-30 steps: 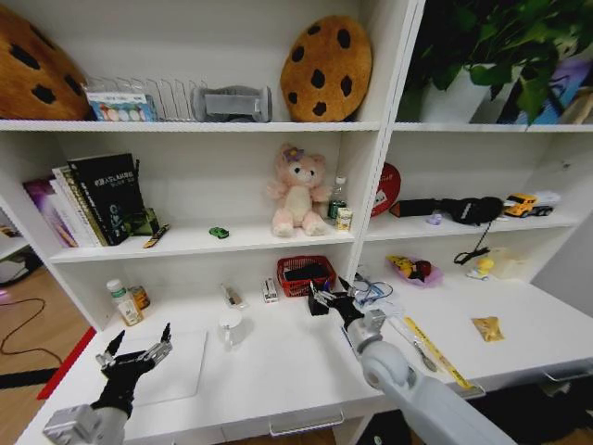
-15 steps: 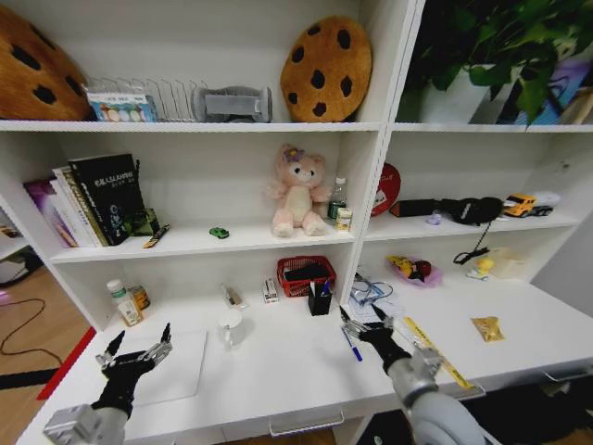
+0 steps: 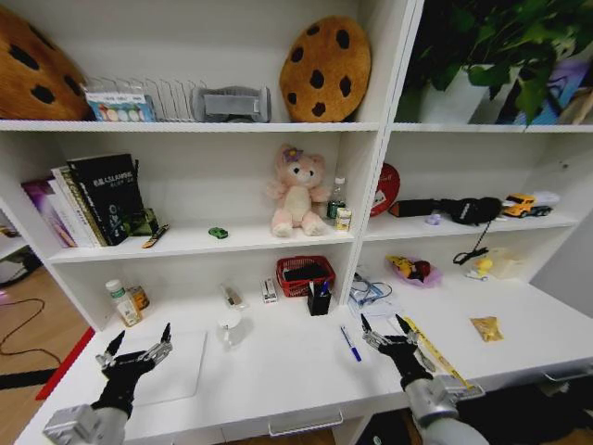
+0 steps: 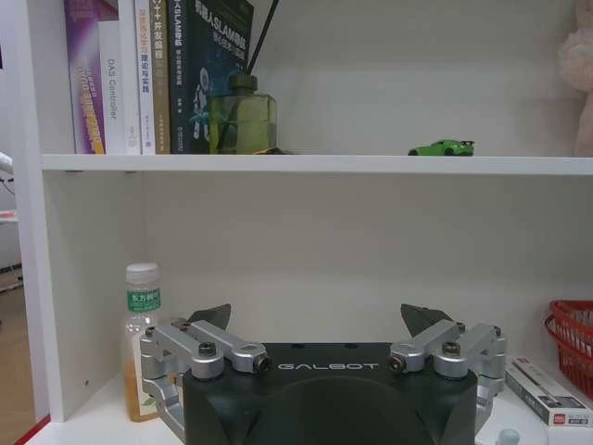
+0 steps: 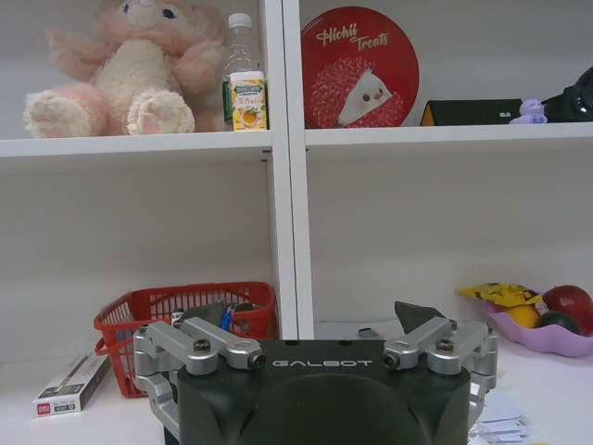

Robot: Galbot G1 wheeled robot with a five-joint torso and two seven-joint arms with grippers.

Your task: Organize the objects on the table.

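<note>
A home study corner.
A white desk (image 3: 278, 371) joined to shelving holds books (image 3: 97, 199), a pink plush toy (image 3: 297, 190), cookie-shaped cushions (image 3: 326, 68) and a potted plant (image 3: 500, 46).

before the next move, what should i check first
1. Right claw open and empty: ok.
2. Blue pen put away: not ok, it lies loose on the table, in front of the black pen cup.
3. Room in the pen cup: cannot tell.
4. Left claw open, clear of the pen, over the table's left end: ok.
5. Green toy car off the table, on the shelf: ok.
</note>
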